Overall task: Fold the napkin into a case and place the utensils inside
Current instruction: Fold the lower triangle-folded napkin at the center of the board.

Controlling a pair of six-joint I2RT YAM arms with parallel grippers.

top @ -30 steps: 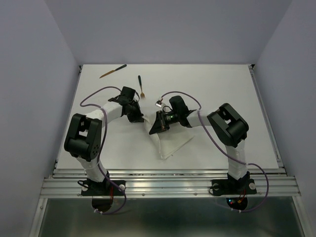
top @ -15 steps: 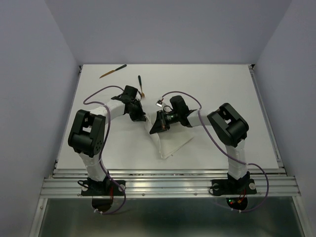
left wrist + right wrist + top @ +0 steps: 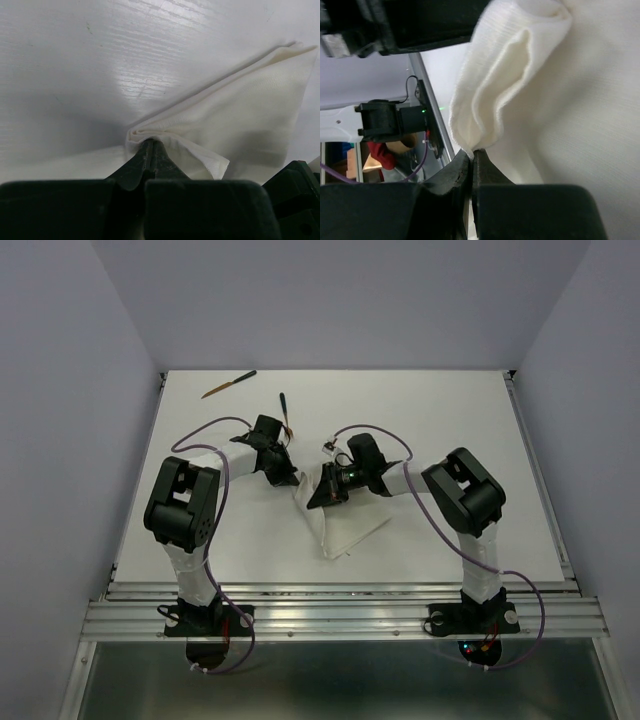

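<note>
White woven cloth, soft and limp: in the top view the napkin [image 3: 347,528] lies partly folded at the middle of the surface [image 3: 450,420], between the two arms. The left claw [image 3: 290,482] and the right claw [image 3: 311,501] meet close together at its far-left corner. The utensils lie apart from it, one utensil [image 3: 228,384] near the far-left corner of the surface and the second utensil [image 3: 285,412] just beyond the left wrist.

Left wrist view: the left claw is pinched narrow on a bunched edge of the napkin. Beyond the pinch the cloth fans out to the right and rests flat.

Right wrist view: the right claw is pressed together on a thin edge of the napkin. A rolled, layered fold stands just above its tips.

Handling, as a judgement: the napkin is light and has no stiffness. It will sag and crease wherever unsupported, and stacked layers may slide on one another. Take hold at a corner or edge, gripping every layer, and hold the span between the claws taut.
</note>
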